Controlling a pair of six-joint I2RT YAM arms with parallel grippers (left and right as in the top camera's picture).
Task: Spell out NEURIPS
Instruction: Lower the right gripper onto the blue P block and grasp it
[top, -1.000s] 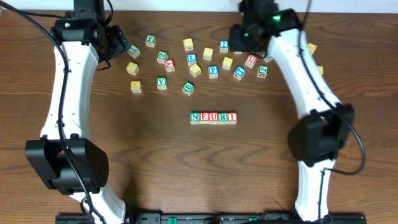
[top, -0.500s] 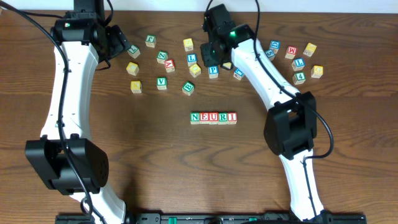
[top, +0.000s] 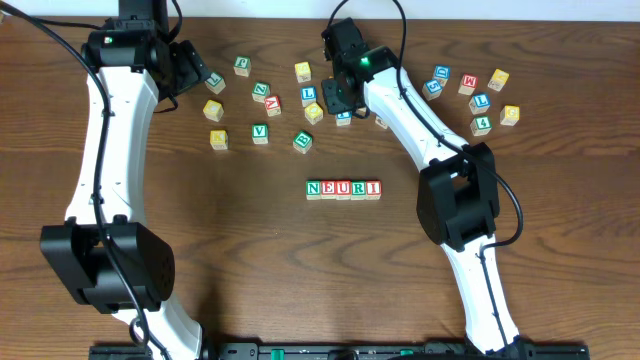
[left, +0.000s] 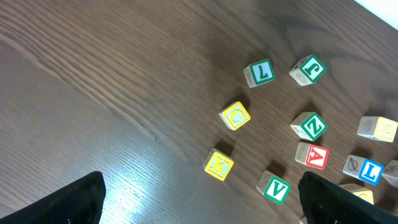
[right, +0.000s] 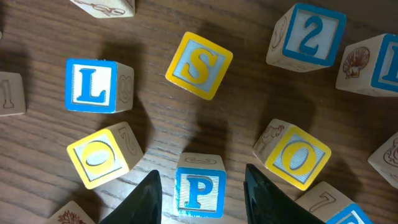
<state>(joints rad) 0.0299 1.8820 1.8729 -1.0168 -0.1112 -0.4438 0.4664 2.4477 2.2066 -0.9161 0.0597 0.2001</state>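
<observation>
1. Five cubes stand touching in a row (top: 344, 188) in the middle of the wooden table (top: 250, 260), reading N, E, U, R, I from left to right.
2. The blue-framed P cube (right: 199, 188) lies apart from the row, straight beyond it among the loose cubes on the far side.
3. The right gripper (top: 341, 106) hangs over the P cube with its jaws open. One finger stands on each side, and a narrow strip of table shows at both.
4. In the right wrist view the yellow S cube (right: 199, 65) sits just above the P cube, turned at an angle. A yellow O cube (right: 99, 155) lies left of the P cube and a second O cube (right: 297, 155) lies right of it.
5. The left gripper (top: 188, 70) is at the far left, its jaws spread wide and holding nothing, with a yellow K cube (left: 219, 165) lying loose on the table below it.
</observation>
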